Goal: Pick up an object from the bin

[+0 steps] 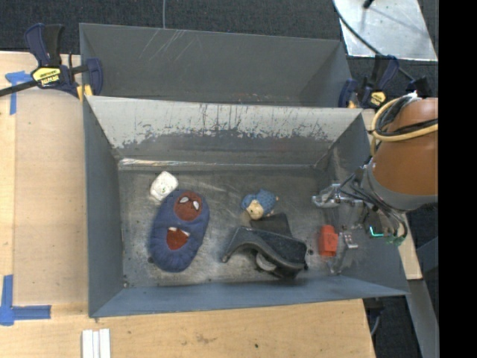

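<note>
Red block point(329, 239) lies ungripped on the scuffed grey bin point(223, 200) floor, between the wide-spread fingers point(326, 198).

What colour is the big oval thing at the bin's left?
Blue oval thing with two reddish-brown patches, in the camera view.

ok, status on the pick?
Hand low at right end of bin, grip unclear. Small red block right at it. Nearest neighbour: black thing, just left.
</note>
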### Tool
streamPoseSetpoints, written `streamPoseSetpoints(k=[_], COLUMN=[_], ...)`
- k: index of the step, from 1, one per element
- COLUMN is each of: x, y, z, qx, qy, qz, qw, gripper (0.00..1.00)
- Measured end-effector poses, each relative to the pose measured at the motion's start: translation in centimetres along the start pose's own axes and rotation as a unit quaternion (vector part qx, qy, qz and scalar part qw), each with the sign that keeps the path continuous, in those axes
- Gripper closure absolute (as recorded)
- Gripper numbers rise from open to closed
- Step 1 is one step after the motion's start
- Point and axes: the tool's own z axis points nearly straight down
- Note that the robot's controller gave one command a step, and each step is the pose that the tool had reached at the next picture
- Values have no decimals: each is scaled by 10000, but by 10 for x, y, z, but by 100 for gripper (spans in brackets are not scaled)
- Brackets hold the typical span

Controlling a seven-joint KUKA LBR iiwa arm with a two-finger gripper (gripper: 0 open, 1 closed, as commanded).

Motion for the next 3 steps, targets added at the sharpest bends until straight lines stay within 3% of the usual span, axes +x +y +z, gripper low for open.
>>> streamPoseSetpoints(k=[1,2,3], x=[-10,-24,-9], y=[-52,21,55], z=[-27,91,85], qx=[24,5,44], qy=[-56,-66,-135], qz=[-455,-236,-804], qw=[9989,9997,9967], gripper=[0,0,0])
